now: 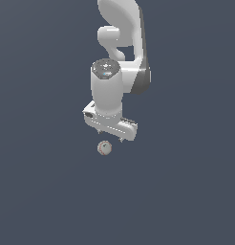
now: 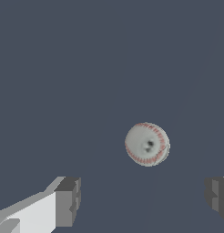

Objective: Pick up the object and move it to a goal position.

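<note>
Wrist view: pincer (image 2: pixel 143 202) spread wide, holding nothing, grey fingertips (image 2: pixel 68 200) far apart. Ball (image 2: pixel 147 144) lies beyond the tips, untouched, nearer one finger. Exterior view: ball (image 1: pixel 104 148) just below pincer (image 1: pixel 110 134), on dark surface (image 1: pixel 186 191).

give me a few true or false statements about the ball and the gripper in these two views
1. The gripper is open. True.
2. The ball is clamped between the fingers. False: it sits apart from them, untouched.
3. The ball carries reddish stitch-like marks. True, clear in the wrist view.
4. Several balls lie on the floor. False: only one shows.
5. In the exterior view the ball appears above the gripper. False: it appears just below it.
</note>
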You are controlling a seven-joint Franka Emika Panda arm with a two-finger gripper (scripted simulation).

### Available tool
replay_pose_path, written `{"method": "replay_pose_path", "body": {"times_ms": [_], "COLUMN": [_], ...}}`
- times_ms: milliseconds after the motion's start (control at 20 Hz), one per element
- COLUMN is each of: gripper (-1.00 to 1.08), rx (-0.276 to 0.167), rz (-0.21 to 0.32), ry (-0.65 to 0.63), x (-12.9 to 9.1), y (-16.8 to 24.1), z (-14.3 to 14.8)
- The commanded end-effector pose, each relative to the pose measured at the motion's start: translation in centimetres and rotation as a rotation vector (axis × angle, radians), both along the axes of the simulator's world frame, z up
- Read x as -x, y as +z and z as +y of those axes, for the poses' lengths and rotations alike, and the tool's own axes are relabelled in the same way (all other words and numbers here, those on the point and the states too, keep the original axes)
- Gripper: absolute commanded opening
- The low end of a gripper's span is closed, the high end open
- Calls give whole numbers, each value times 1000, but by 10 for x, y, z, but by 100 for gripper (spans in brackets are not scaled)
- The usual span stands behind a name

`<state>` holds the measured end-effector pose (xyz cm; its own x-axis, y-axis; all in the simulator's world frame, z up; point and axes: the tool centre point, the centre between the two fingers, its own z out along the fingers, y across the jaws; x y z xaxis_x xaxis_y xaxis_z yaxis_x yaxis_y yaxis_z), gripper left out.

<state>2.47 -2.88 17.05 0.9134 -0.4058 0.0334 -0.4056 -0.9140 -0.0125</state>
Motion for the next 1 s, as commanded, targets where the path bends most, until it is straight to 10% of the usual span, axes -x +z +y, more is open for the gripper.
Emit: {"method": "replay_pose_path", "body": {"times_ms": [0, 950], "gripper": [100, 100], "rx": [-5, -19], "rz": [4, 28], "ry": [-78, -648], "x": [1, 8], "y": [-7, -56], "z": [-3, -27]}}
